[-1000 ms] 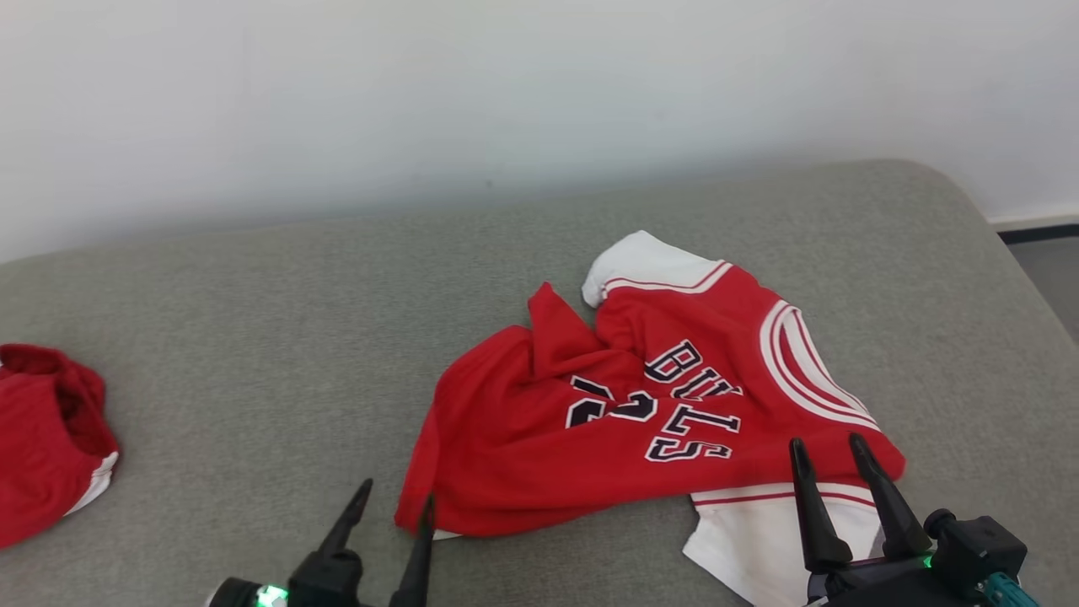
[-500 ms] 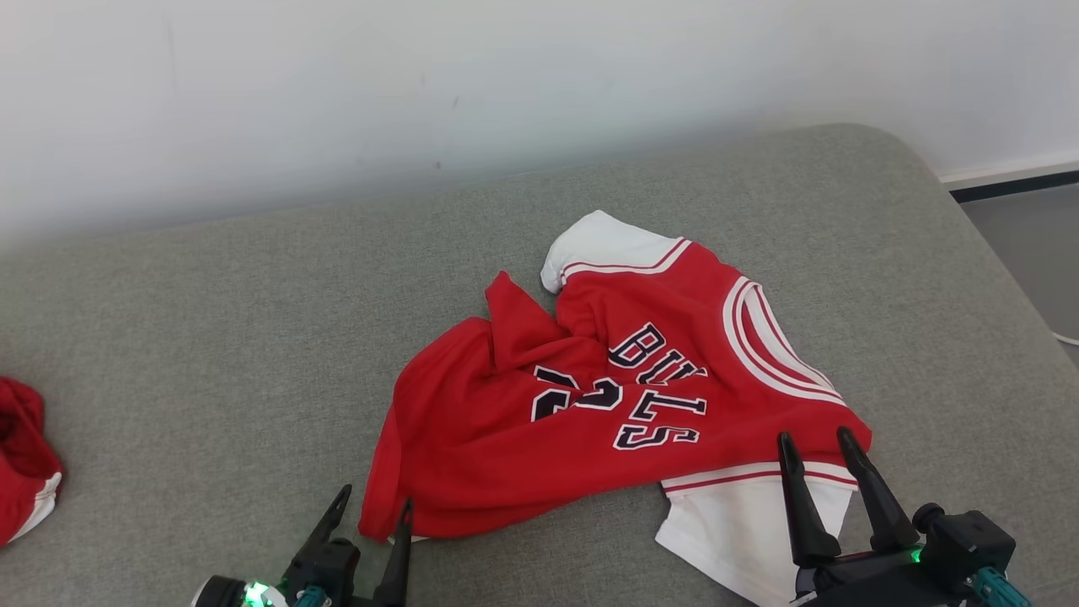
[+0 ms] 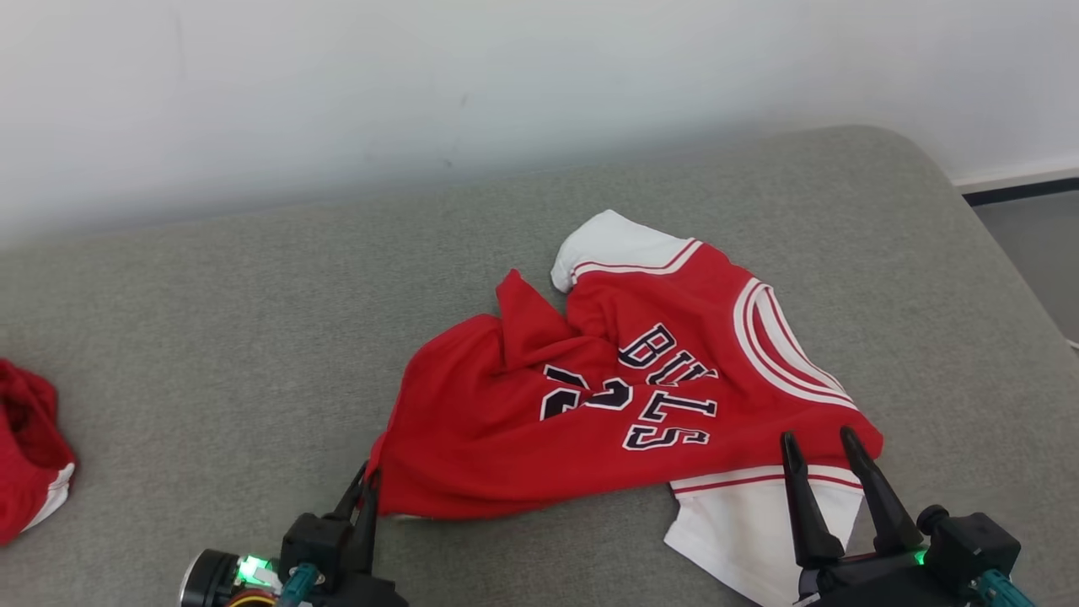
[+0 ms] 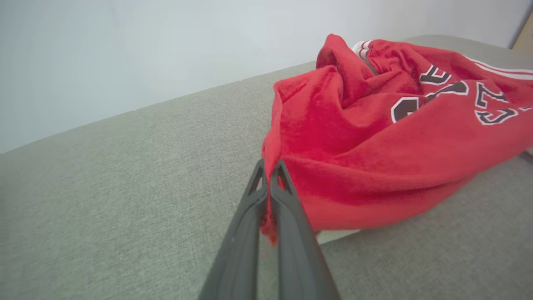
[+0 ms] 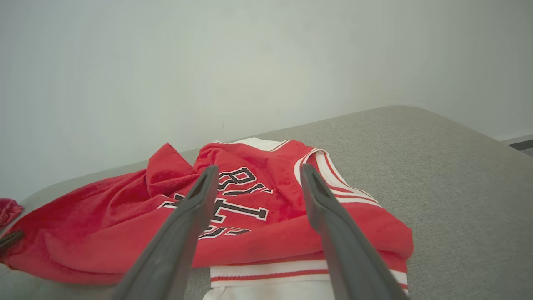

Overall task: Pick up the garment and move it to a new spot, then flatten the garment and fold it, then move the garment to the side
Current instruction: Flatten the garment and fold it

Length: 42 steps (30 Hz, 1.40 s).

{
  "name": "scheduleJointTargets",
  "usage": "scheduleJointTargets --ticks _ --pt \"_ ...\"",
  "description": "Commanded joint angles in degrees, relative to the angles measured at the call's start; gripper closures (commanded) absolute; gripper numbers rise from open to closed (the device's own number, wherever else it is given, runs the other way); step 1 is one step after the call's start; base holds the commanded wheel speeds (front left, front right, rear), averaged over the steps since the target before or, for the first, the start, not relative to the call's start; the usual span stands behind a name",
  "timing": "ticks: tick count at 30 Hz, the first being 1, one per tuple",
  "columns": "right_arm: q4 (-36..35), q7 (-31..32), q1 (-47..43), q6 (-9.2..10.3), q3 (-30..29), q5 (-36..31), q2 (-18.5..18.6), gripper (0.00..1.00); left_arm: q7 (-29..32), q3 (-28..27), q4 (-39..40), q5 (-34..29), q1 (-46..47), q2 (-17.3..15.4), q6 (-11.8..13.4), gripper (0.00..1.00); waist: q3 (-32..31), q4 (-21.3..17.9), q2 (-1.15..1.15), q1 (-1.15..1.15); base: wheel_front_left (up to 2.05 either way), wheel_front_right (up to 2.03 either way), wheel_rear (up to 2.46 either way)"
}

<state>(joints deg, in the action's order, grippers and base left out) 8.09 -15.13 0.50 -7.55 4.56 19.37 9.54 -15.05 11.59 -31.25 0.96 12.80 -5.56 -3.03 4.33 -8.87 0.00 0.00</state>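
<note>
My left jaws were shut on the near-left corner of the red jersey [image 3: 607,396], the tips pinched together with a thin fold of its hem between them. The rest of the jersey lay crumpled on the grey cushion [image 3: 253,320], ahead of those tips and off to their right. My right jaws stood apart, clamped on nothing. They hung over the jersey's white sleeve [image 3: 750,531], with its red-striped band just behind the tips and the lettering further ahead.

As I judged it, the step in hand was the pick-up, and only half the grip was made. The left pinch looked shallow, a mere edge of cloth with a tuft showing below the tips. So I would not have pulled hard on it alone. I would have brought the right jaws down onto the banded edge below them and closed on both layers, then raised the two sides together and evenly. That way the cloth would hang open rather than twist. I would also have kept the lift away from the other red garment [image 3: 25,459], well off to the left of my left jaws.

A second before, my left jaws had stood wide apart beside that same corner; now they had closed on it, and the corner sat slightly gathered towards them. My right jaws had stayed as wide as before, over the same sleeve. The head camera had shifted a little, so the whole scene sat differently in its view.
</note>
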Motion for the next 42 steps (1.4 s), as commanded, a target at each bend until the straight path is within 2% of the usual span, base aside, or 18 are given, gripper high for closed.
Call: scheduleJointTargets --ticks 1,6,12,20,26,32,42 --pt "0.01 -0.01 -0.74 0.13 -0.02 -0.15 -0.16 0.00 -0.19 -0.26 1.29 0.75 -1.39 0.12 0.00 1.00 -0.39 1.06 0.00 0.00 0.00 0.00 0.00" --pt "0.31 -0.01 -1.55 0.13 0.00 0.24 -0.05 0.00 -0.19 -0.99 6.00 3.32 -4.59 -0.02 -1.33 1.00 -1.10 3.49 0.00 0.00 0.00 0.00 0.00" --pt "0.62 -0.01 -1.54 0.13 -0.95 0.70 0.75 0.00 -0.19 1.50 10.59 4.41 -10.86 -0.80 -2.84 1.00 -1.00 7.27 0.00 0.00 0.00 0.00 0.00" --pt "0.94 -0.01 -1.31 0.13 -0.80 1.01 1.06 0.00 0.25 3.03 10.00 6.97 -16.20 -1.21 -3.52 1.00 -0.42 9.06 0.00 0.00 0.00 0.00 0.00" --pt "1.15 -0.01 -0.91 0.13 -0.44 1.15 1.43 0.00 0.00 3.79 11.02 7.58 -14.15 -1.12 -3.91 1.00 -0.51 8.58 0.00 0.00 0.00 0.00 0.00" --pt "1.33 -0.01 0.46 0.13 0.04 1.24 1.90 0.00 -0.12 5.21 11.44 8.06 -7.12 -1.61 -4.18 1.00 0.32 6.45 0.00 0.00 0.00 0.00 0.00" --pt "2.98 -0.01 3.19 0.13 0.32 1.23 1.79 0.00 -0.14 5.84 2.82 9.54 6.15 -4.23 -4.36 1.00 3.56 0.35 0.00 0.00 0.00 0.00 0.00"
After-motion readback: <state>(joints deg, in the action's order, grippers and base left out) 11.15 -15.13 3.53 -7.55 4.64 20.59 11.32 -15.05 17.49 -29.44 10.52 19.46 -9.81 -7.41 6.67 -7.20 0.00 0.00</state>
